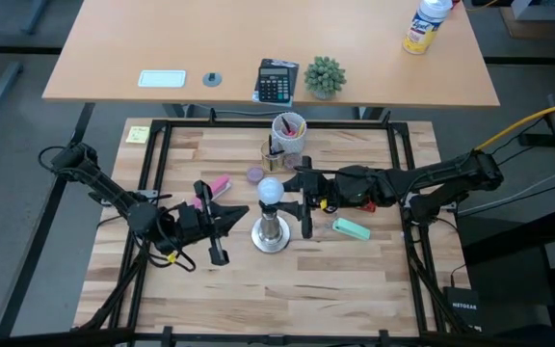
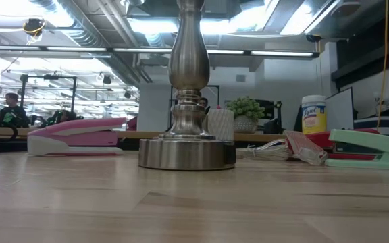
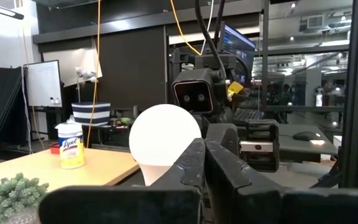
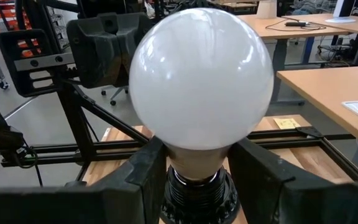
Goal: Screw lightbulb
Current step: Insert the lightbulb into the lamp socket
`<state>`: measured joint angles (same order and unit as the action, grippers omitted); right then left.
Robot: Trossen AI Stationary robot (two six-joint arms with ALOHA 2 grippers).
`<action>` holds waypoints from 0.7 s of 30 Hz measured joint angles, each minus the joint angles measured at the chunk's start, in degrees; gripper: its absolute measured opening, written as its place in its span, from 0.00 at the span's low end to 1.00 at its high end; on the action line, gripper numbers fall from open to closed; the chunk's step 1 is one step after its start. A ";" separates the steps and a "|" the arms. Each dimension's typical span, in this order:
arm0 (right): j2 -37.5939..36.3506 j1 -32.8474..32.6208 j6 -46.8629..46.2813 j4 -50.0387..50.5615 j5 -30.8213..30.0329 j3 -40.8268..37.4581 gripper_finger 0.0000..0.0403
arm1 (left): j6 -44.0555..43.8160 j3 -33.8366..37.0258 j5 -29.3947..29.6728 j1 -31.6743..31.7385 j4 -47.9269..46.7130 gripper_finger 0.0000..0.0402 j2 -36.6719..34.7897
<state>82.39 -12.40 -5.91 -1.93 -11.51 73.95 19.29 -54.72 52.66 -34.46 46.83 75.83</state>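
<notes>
The white frosted lightbulb (image 1: 271,190) stands upright in the top of the silver socket stand (image 1: 271,234), whose round base (image 2: 186,152) rests on the wooden table. My right gripper (image 4: 197,171) reaches in from the table's right and is shut on the lightbulb (image 4: 201,74). My left gripper (image 3: 204,152) is shut and empty. It hangs just left of the stand (image 1: 242,211) at bulb height, apart from the lightbulb (image 3: 165,137). My right gripper pinches the bulb's narrow neck (image 4: 197,163), just above the dark socket collar (image 4: 197,196), between its two fingers (image 4: 146,180). The fingers come in level from the table's right, one on each side of the neck. The bulb stands upright in the stand.
A pink stapler (image 1: 217,186) lies left of the stand and a green stapler (image 1: 352,228) lies to its right. A small purple cap (image 1: 254,174) and a cup of pens (image 1: 289,130) stand behind it. A black frame (image 1: 162,145) rings the table.
</notes>
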 joint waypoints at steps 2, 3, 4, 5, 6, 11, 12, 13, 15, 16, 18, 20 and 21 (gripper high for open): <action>-0.02 0.00 -0.21 0.35 0.00 0.00 0.40 | 0.22 0.00 0.00 0.00 0.10 0.00 0.00; -0.02 0.00 -0.29 0.41 -0.01 0.02 0.40 | 0.35 0.00 0.00 0.05 0.10 0.00 0.00; -0.02 0.00 -0.29 0.48 -0.02 0.02 0.40 | 0.43 0.00 0.00 0.22 0.14 0.00 0.00; -0.02 0.00 -0.29 0.52 0.00 0.04 0.40 | 0.43 -0.01 0.00 0.43 0.22 0.00 0.00; -0.02 0.00 -0.29 0.50 0.00 0.04 0.40 | 0.38 -0.01 0.00 0.67 0.36 0.00 0.00; -0.02 0.00 -0.29 0.31 -0.01 0.04 0.40 | -0.40 -0.02 -2.98 2.73 0.66 0.00 0.00; -0.02 0.00 -0.29 0.30 -0.02 0.04 0.40 | -0.97 0.00 -4.40 3.21 0.75 0.00 0.00; -0.02 0.00 -0.27 0.28 -0.02 0.04 0.40 | -1.65 -0.01 -5.79 3.73 0.89 0.00 0.00; -0.02 0.00 -0.27 0.28 0.00 0.04 0.40 | -2.54 0.00 -7.67 4.67 1.82 0.00 0.00; -0.02 0.00 -0.27 0.28 -0.02 0.04 0.40 | -2.66 -0.02 -8.23 5.01 2.40 0.00 0.00; -0.02 0.00 -0.27 0.28 -0.01 0.04 0.40 | -2.66 0.00 -9.07 5.67 3.17 0.00 0.00; -0.02 0.01 -0.27 0.29 -0.04 0.04 0.40 | -2.53 0.00 -9.20 6.09 3.93 0.00 0.00; -0.02 0.00 -0.27 0.31 -0.22 0.04 0.40 | -2.51 0.00 -9.21 6.29 4.26 0.00 0.00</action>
<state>82.37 -12.40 -6.17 -1.63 -11.73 74.00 16.78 -54.72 43.46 -28.17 51.09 75.83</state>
